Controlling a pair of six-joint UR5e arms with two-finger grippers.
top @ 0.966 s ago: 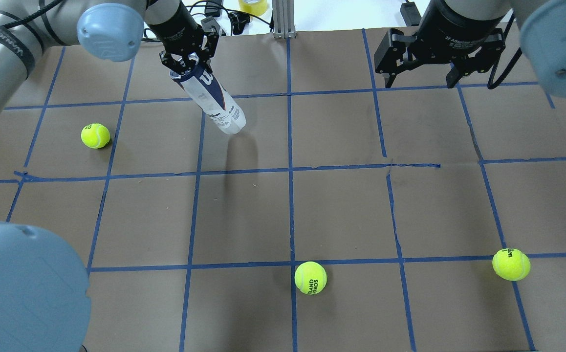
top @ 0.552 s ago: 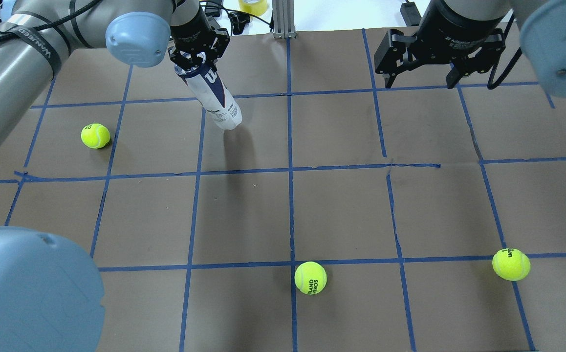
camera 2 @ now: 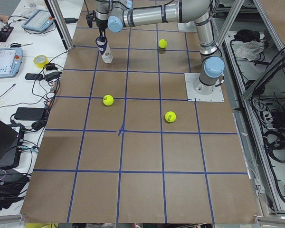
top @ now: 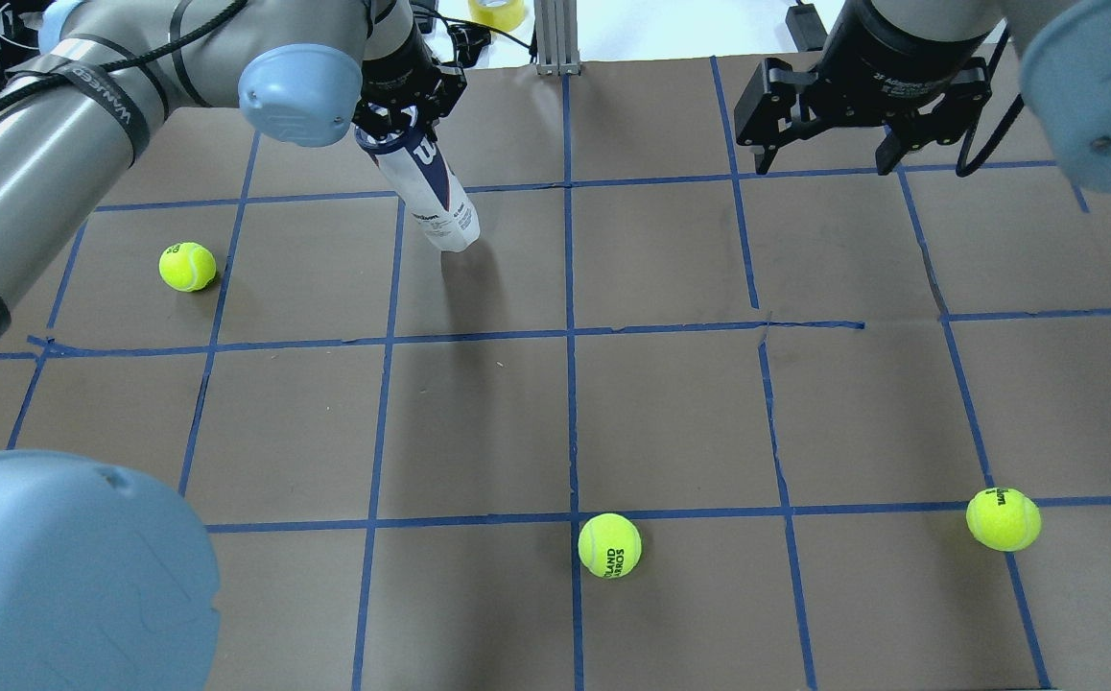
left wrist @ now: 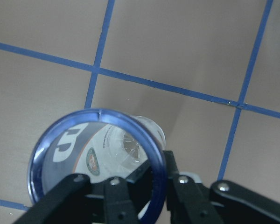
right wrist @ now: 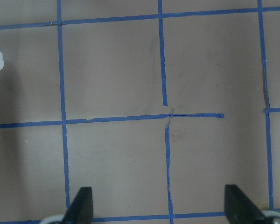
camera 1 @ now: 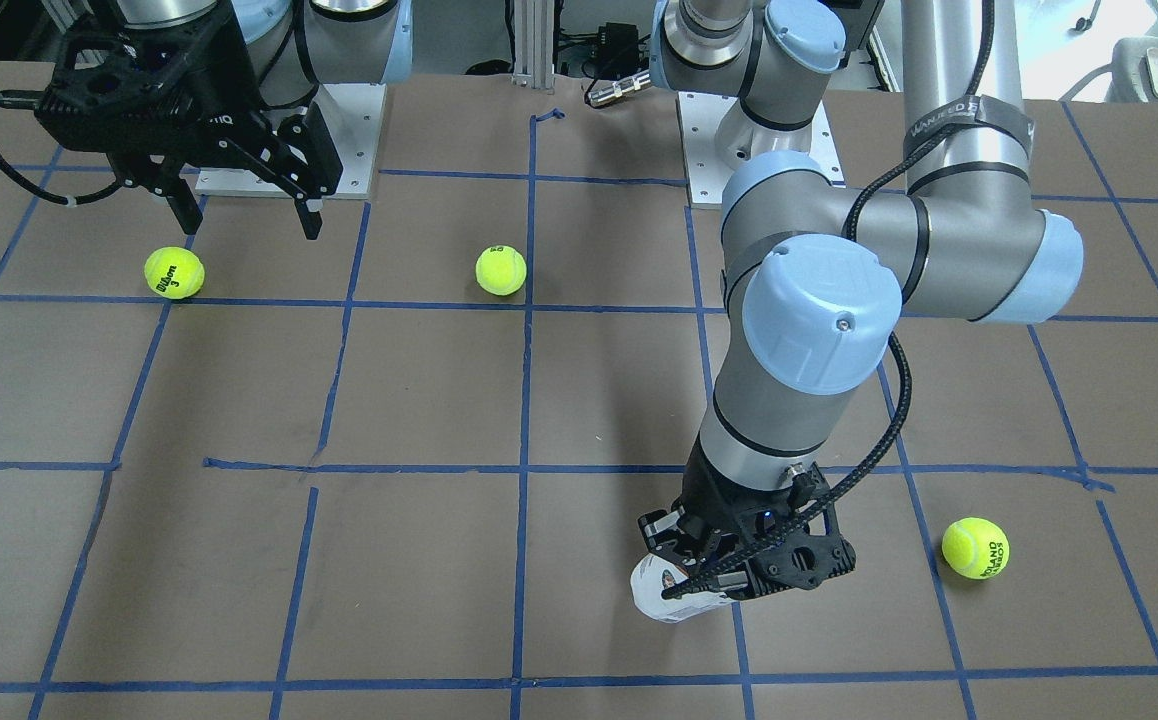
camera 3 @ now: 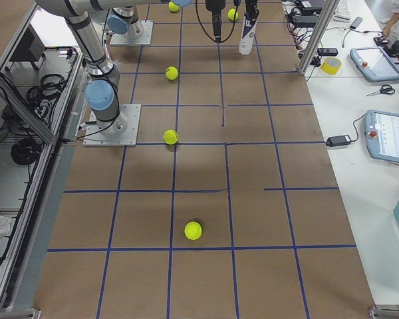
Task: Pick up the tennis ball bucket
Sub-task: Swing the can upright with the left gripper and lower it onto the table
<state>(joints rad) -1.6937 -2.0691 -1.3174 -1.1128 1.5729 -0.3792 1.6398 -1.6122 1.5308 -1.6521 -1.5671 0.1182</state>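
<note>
1. The left gripper (top: 389, 123) has its fingers clamped on the rim of the slim white-and-navy plastic tennis-ball can (top: 433, 197), near the worktop's (top: 671, 413) far edge.
2. Since a second ago it has swung more upright — base perhaps barely lifted.
3. The right gripper (top: 824, 158) hangs with fingers spread, empty.

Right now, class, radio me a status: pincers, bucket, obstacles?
Left pincer shut on tennis ball bucket, at rim. Right pincer open, empty. Loose balls well clear.

My tabletop (top: 671, 413) is brown paper gridded with blue tape (top: 572, 384). Beside me, a white bench (camera 3: 359, 100) carries teach pendants (camera 3: 392, 136) and a yellow tape roll (camera 3: 331, 65).
</note>
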